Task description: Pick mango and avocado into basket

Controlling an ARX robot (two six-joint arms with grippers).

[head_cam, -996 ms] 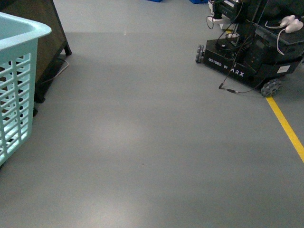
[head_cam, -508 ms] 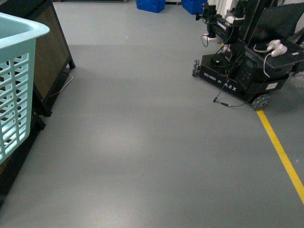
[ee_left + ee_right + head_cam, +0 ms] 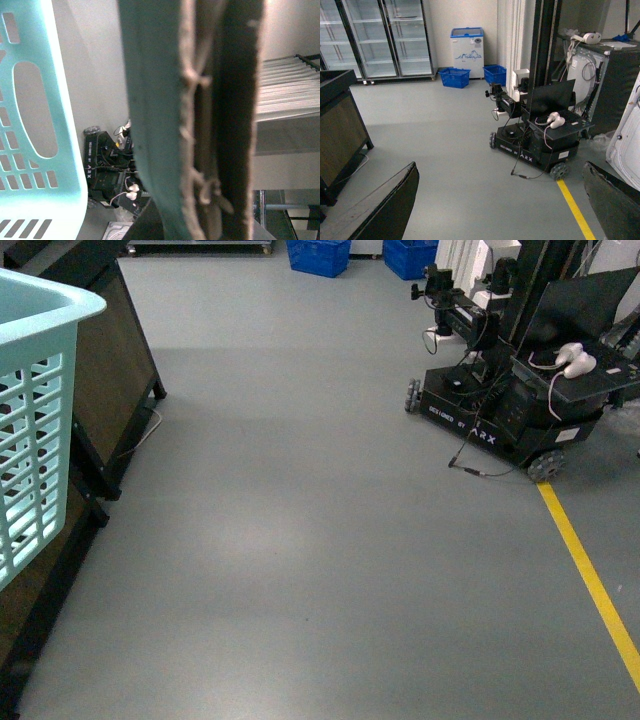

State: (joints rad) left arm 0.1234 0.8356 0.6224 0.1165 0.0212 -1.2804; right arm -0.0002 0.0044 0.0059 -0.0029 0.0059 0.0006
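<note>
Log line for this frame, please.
basket: front view's left edge | mango, avocado: not in view | right gripper: open, empty | left gripper: state unclear

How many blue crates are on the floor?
2, both at the far end: one blue crate left, the other right, nearer the parked black robot; others may be hidden.

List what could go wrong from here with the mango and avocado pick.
1. Neither fruit shows in any view, so any reach now would be blind.
2. The other wheeled robot trails a cable on the floor ahead; driving there could snag it.
3. The basket is close by the dark stand and might knock it.
</note>
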